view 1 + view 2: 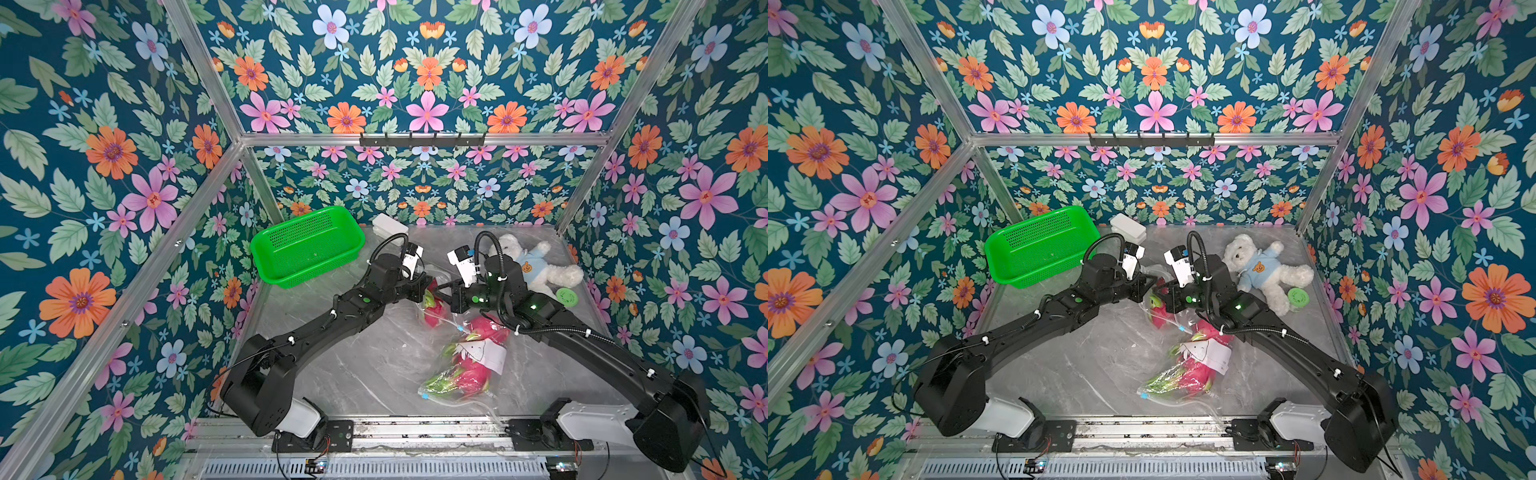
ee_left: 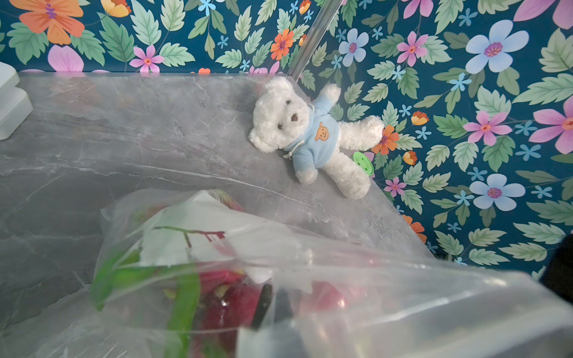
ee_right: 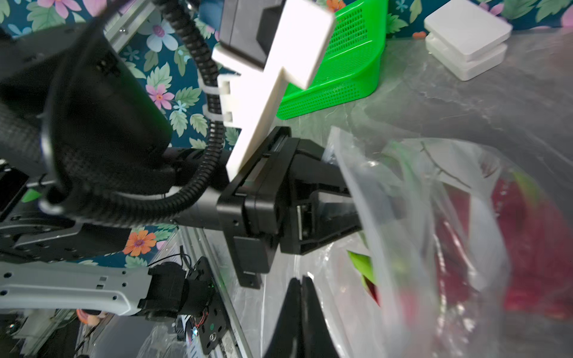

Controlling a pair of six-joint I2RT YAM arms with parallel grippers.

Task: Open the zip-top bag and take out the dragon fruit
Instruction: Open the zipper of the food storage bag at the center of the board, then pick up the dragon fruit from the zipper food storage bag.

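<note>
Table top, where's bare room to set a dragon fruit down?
Biggest bare patch: the marble table near the front, between the left arm and the zip-top bag. A smaller strip lies at the back, between the white boxes and the teddy bear. Crowded on the right: bear, green lid, right arm.

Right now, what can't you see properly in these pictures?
- How many dragon fruit: in both top views, the right arm and the white label on the zip-top bag cover some.
- The left end effector fingertips: blurred behind bag plastic in both wrist views.
- Whether the bag's mouth is open: arms cover it in both top views.
- Writing on the green disc: too small.
</note>
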